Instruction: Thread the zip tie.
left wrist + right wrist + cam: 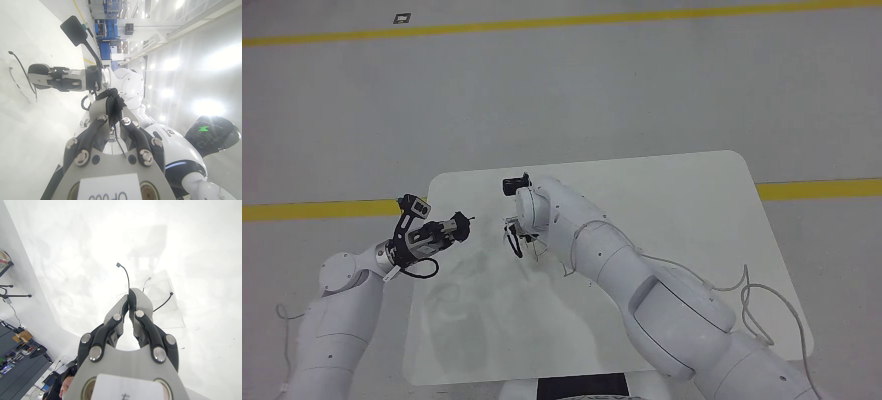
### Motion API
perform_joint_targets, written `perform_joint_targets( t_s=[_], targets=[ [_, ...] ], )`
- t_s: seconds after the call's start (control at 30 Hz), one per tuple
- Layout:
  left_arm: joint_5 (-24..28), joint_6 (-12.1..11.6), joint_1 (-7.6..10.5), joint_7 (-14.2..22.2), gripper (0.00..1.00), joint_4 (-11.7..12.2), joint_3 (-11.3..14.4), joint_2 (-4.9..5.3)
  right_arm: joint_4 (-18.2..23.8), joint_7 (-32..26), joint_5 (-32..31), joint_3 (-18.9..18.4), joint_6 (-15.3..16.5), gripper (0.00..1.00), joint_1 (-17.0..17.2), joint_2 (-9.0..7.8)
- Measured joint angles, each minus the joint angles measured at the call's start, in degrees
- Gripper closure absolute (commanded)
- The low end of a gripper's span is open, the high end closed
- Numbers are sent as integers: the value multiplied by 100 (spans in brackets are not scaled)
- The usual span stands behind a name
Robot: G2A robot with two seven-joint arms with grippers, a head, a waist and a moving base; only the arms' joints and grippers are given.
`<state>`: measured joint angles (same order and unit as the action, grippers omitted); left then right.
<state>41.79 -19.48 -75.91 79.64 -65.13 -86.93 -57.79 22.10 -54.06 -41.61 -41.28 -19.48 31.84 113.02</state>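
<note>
Mid-table (692,200): right tool (514,240) clamps zip tie (126,273) | table edge: left tool (460,228) clamps strip (121,148)

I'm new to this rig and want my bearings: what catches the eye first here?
The right gripper pinches a black zip tie above the white table, its head curling free. The left gripper, by the table's edge, is shut on a thin black strip. Another black tie lies on a clear tray on the table.
</note>
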Motion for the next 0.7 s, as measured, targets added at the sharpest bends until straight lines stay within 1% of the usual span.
perform_joint_targets(
  t_s=[0.17,0.3,0.43,0.53,0.7],
  targets=[
    [0,0,0,0,100,0,0,0,7,33,11,-12,19,100,20,-6],
    [0,0,0,0,100,0,0,0,42,180,106,-171,170,100,46,-98],
    [0,0,0,0,100,0,0,0,145,185,203,-400,375,100,35,-255],
    [0,0,0,0,100,0,0,0,329,181,272,-588,567,100,89,-393],
    [0,0,0,0,100,0,0,0,760,3,418,-993,1129,100,294,-689]
  ],
)
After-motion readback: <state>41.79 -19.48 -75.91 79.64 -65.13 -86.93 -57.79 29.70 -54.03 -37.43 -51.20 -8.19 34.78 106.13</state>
